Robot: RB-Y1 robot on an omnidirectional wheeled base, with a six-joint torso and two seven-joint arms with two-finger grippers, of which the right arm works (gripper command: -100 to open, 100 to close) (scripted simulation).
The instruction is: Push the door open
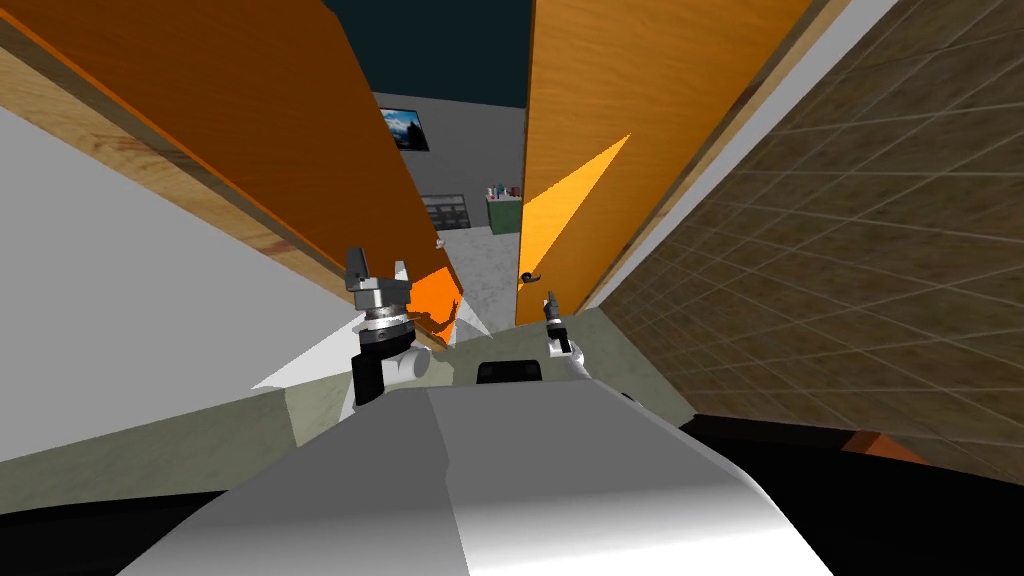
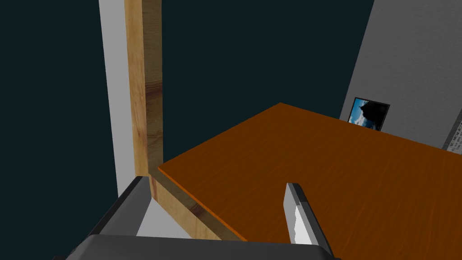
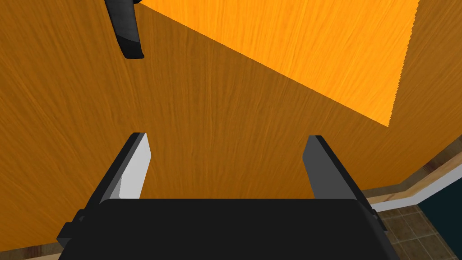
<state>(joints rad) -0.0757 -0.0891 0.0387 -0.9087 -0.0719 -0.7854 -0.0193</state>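
Two orange door leaves stand ajar with a gap between them. The right leaf (image 1: 620, 130) carries a dark lever handle (image 1: 528, 276). My right gripper (image 1: 550, 302) is just below that handle. In the right wrist view the right gripper (image 3: 225, 136) is open, its fingers pointing at the orange door face (image 3: 216, 99), and the handle (image 3: 126, 31) is off to one side beyond its fingertips. My left gripper (image 1: 378, 268) is open at the lower edge of the left leaf (image 1: 250, 120). In the left wrist view the left gripper (image 2: 214, 183) looks along that leaf (image 2: 316, 171) beside the wooden frame (image 2: 144, 90).
Through the gap I see a grey room with a framed picture (image 1: 405, 128), a green cabinet (image 1: 503, 214) with small items on top, and a grey floor (image 1: 480, 270). A brown tiled wall (image 1: 860, 250) runs close on the right, a white wall (image 1: 120, 300) on the left.
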